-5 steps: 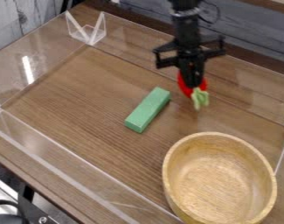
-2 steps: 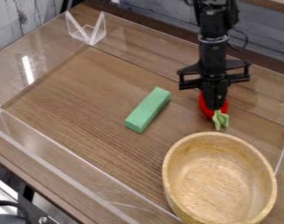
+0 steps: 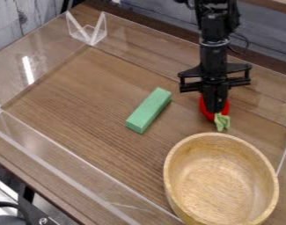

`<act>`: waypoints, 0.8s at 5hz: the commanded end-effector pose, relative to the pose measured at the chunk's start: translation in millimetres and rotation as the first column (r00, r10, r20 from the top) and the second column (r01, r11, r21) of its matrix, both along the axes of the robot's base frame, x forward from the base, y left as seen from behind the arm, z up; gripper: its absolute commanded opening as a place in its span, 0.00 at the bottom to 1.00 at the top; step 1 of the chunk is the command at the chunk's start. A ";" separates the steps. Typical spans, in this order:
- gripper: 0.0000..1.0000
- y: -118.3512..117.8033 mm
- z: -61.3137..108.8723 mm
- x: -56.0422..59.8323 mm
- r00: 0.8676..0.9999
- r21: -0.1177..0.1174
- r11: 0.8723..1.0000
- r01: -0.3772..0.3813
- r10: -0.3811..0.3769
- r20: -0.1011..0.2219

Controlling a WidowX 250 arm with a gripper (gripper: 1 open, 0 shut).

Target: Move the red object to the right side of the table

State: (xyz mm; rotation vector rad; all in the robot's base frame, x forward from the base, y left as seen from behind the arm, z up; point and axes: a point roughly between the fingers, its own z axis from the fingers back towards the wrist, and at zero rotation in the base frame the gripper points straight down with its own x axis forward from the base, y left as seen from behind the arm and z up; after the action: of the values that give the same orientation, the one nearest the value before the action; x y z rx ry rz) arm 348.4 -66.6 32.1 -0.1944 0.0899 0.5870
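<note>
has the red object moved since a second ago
Yes. The red object, shut in the claw, has gone right and toward the camera: it was level with the green block's top end, now nearer the bowl.

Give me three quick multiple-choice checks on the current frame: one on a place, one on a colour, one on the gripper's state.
1. Where is the red toy strawberry?
A. inside the wooden bowl
B. low over the table, right of the block
C. on the block

2. What colour is the rectangular block?
A. green
B. blue
C. yellow

3. The gripper is:
A. open, clear of everything
B. shut on the block
C. shut on the strawberry

Key: 1 B, it sits beyond the wooden bowl; 2 A, plainly green; 3 C, fingers clamp the fruit.
</note>
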 end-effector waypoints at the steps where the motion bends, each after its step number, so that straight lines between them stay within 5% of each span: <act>1: 0.00 -6.8 -1.2 1.5 1.000 0.004 1.000 0.026 -0.026 0.017; 4: 0.00 -8.4 -13.9 3.0 0.999 0.007 0.999 0.044 -0.044 0.009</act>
State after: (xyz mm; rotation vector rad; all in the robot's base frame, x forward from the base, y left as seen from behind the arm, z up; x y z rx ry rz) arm 350.6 -68.2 24.5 -0.1908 0.0945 0.5746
